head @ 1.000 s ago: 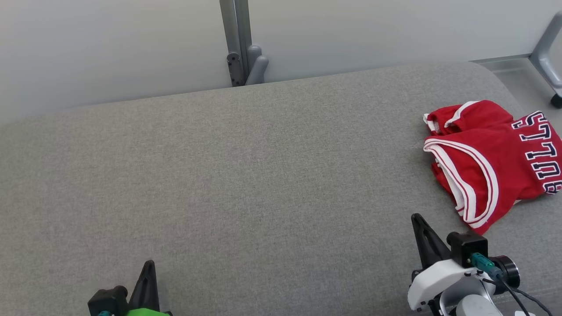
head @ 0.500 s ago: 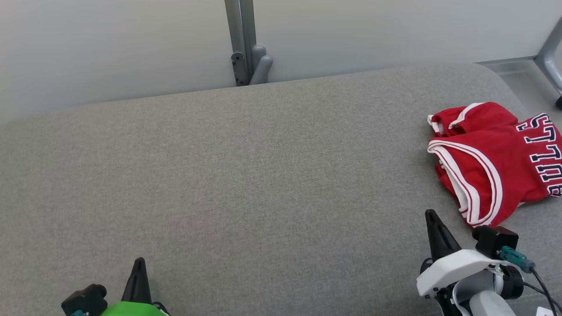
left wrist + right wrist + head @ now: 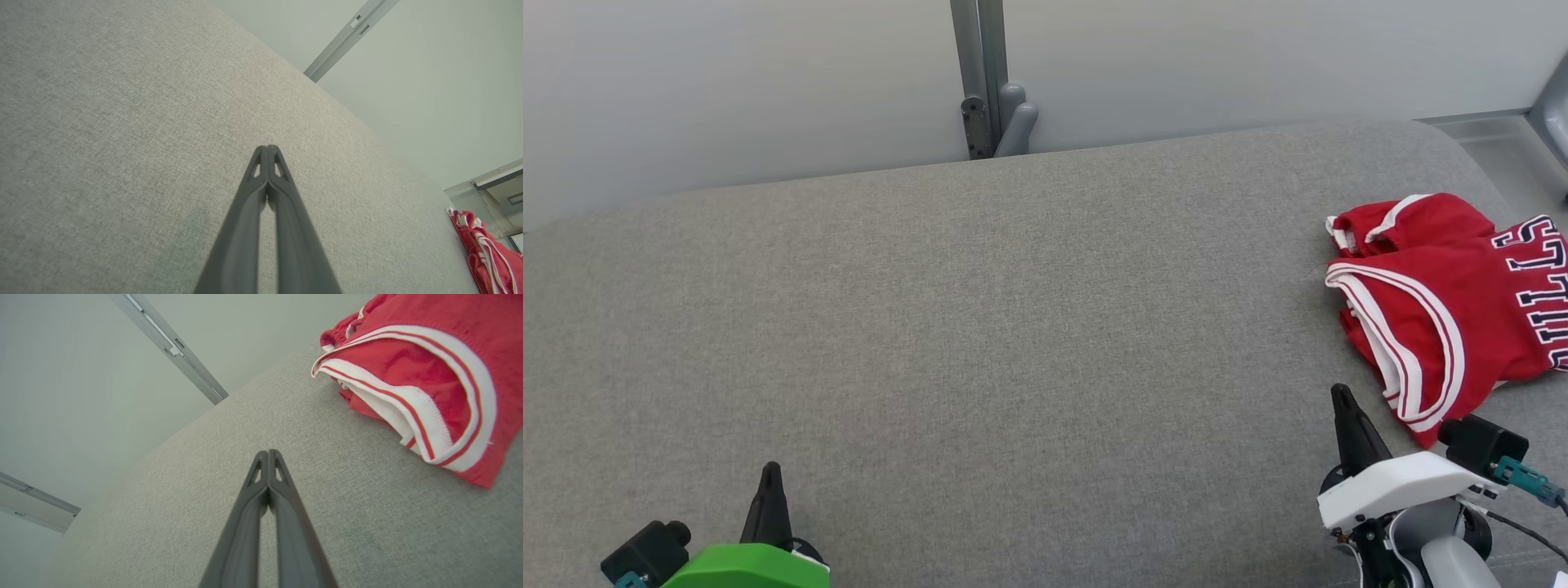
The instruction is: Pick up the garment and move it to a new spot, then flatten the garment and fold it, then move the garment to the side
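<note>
Left gripper (image 3: 770, 468) sits low at the bottom left in the head view, its two long dark fingers pressed together to a single point, nothing between them. The left wrist view shows the same: left gripper (image 3: 267, 148) closed tight, tips hanging over bare cloth. A bright green wrist cover (image 3: 743, 567) pokes up behind it.

Right gripper (image 3: 1341, 390) is at the bottom right, also pinched fully closed and empty, pointing up the view from its white wrist housing (image 3: 1396, 483). In the right wrist view the right gripper (image 3: 267, 452) aims past the near edge of the shirt without touching it.

The crumpled red jersey (image 3: 1437, 302) with white striped trim and dark block lettering lies bunched at the far right of the grey woven-fabric padded surface (image 3: 1013, 327), just beyond and to the right of the right gripper, well apart from the left one. It also shows at the lower right corner of the left wrist view (image 3: 486, 255) and up close in the right wrist view (image 3: 408, 363).

Behind the padding: a grey metal post (image 3: 980, 73) against a pale wall (image 3: 727, 82).

Compared with a second ago the whole head view has slid a little, so that's the camera, the jersey hasn't budged. Both grippers have drifted outward, left further left, right further right
</note>
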